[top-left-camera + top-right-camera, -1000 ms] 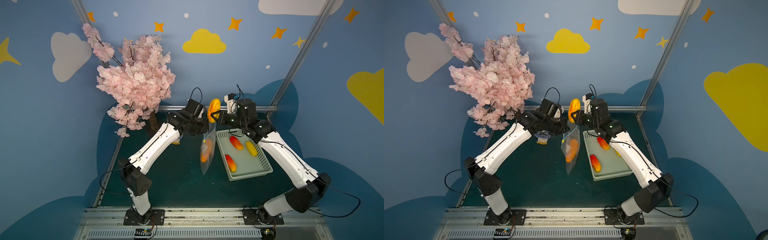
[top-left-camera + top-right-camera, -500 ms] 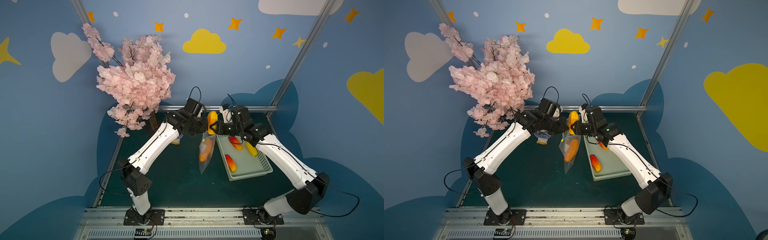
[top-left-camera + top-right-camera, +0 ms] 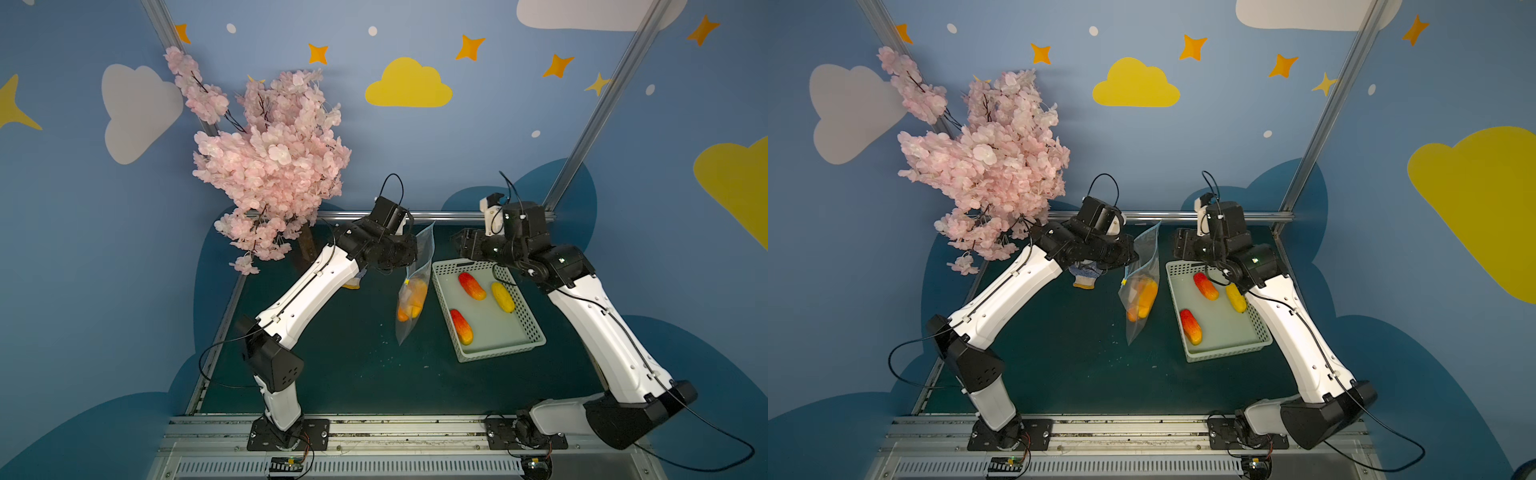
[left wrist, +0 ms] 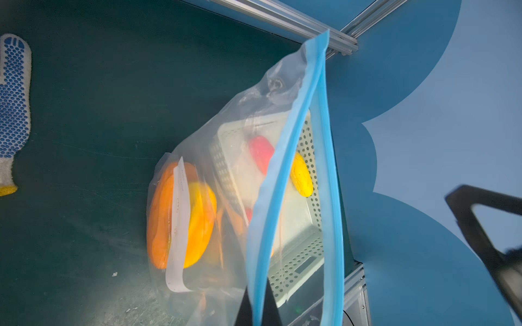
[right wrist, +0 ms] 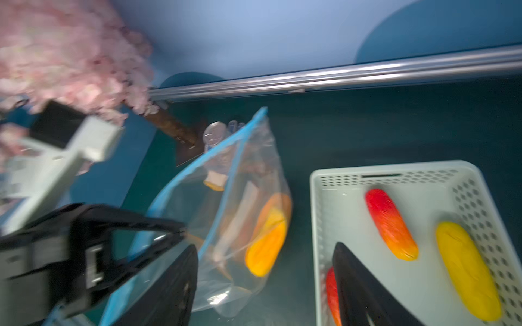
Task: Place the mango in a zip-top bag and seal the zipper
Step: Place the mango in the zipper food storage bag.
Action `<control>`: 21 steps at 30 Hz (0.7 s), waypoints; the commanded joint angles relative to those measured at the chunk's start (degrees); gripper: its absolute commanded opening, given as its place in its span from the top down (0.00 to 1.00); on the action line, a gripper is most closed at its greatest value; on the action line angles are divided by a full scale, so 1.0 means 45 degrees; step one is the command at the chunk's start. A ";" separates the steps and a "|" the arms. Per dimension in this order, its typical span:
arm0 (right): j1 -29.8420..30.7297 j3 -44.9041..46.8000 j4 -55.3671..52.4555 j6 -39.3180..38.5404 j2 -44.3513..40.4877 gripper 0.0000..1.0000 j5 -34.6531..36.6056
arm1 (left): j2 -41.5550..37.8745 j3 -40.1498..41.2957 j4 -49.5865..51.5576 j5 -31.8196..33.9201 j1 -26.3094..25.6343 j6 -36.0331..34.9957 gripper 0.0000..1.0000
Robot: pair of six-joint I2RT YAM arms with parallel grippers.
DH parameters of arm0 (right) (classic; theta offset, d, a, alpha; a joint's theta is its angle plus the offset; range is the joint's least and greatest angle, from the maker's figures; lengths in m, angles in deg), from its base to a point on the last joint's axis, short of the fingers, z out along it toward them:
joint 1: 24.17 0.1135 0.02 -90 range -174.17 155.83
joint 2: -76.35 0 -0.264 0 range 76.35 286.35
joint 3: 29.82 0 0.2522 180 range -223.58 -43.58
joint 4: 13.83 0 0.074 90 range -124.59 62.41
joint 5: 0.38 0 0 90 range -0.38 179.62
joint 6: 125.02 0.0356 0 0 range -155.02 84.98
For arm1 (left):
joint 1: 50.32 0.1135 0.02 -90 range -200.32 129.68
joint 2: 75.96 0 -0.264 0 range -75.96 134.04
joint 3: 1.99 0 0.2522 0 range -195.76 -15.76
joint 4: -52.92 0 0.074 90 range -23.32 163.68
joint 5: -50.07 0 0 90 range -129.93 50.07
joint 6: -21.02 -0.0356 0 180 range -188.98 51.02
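Bag (image 3: 404,326) hanging from the left tool (image 3: 409,253), which is clenched on one end of the zipper (image 4: 282,152). Two mangoes lie inside, low in the bag. Whether the bag's bottom corner touches the worktop (image 3: 353,365) cannot be told. The right tool (image 3: 457,246) is spread wide and empty, above the far end of the basket (image 3: 498,353) and apart from the bag. In the left wrist view the two blue lips of the zipper part along most of their length, so the mouth is judged unsealed. The film looks thin, limp and slippery, and the fruit's weight pulls it to one side. The stiffer zipper strip is the likely place to grip: pinch both lips at the free upper end, then press along them. The worktop is dark, flat and mostly bare. Room is tight: the basket sits just beside the bag, the tree (image 3: 270,166) crowds the left arm, a glove (image 4: 14,98) lies near, and walls close in behind.
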 commanded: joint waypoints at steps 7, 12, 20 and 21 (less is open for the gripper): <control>-0.2025 0.1870 -0.1084 -0.2413 0.4162 0.21 0.2244 | -0.0210 -0.0004 -0.0031 0.0010 -0.0114 -0.0146 0.97; -0.2455 -0.1937 -0.4429 -0.3019 0.8423 0.19 0.1303 | -0.0209 0.0005 0.0004 0.0008 -0.0126 -0.0187 0.97; -0.2467 -0.3086 -0.4174 -0.3274 1.0453 0.20 0.0773 | -0.0238 0.0026 0.0048 0.0027 -0.0132 -0.0248 0.97; -0.2422 -0.3119 -0.4203 -0.3237 1.0622 0.21 0.0654 | -0.0240 0.0016 0.0048 0.0028 -0.0119 -0.0247 0.97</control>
